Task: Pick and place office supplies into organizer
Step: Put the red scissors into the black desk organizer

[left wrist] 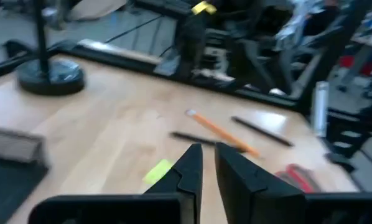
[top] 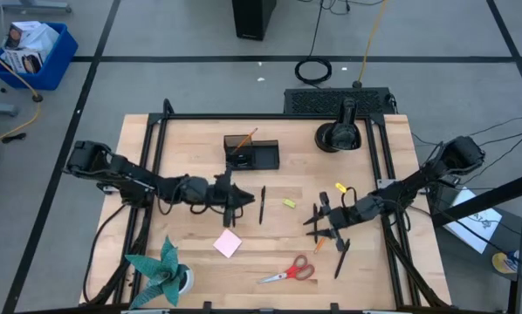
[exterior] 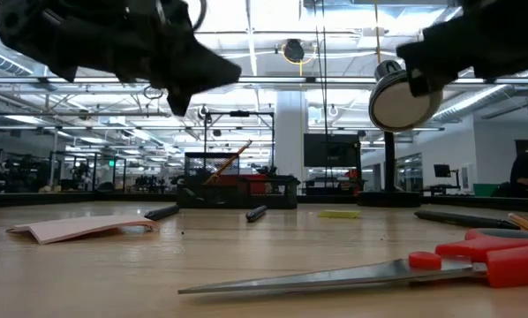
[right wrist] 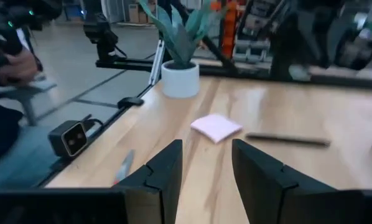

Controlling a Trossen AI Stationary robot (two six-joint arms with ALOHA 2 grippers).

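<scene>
Organizer (top: 251,153) sits at the back middle of the table (top: 191,148), one orange pencil (top: 246,137) leaning out of its taller section; the low view shows it (exterior: 237,188) as a dark box far off, the pencil clearly visible. Left gripper (top: 236,202) hangs over the table centre, just in front of the organizer; in the left wrist view its fingers (left wrist: 185,175) stand nearly together with a thin gap and nothing between them. Right gripper (top: 318,220) hovers right of centre, fingers (right wrist: 164,171) parted with a clear gap, empty, bare wood between them. Supplies still loose on the table: a black pen (top: 262,204) just right of the left gripper, a yellow bit (top: 289,203) between the two grippers, a pink sticky-note pad (top: 228,243) toward the front, red-handled scissors (top: 290,272) at the front edge, another black pen (top: 340,258) right of the scissors. An orange pencil by the right gripper is mostly covered by the arm from above; the left wrist view shows it (left wrist: 221,132) lying clear, blurred. In the low view the scissors (exterior: 405,268) are cut off at the right edge and both arms are only dark shapes at the top. Teal paper plant (top: 161,270) stands at the front left corner, round black base with a post (top: 339,133) at the back right. Right wrist view catches a person's hand (right wrist: 15,62) off the table, cut off at the edge.
</scene>
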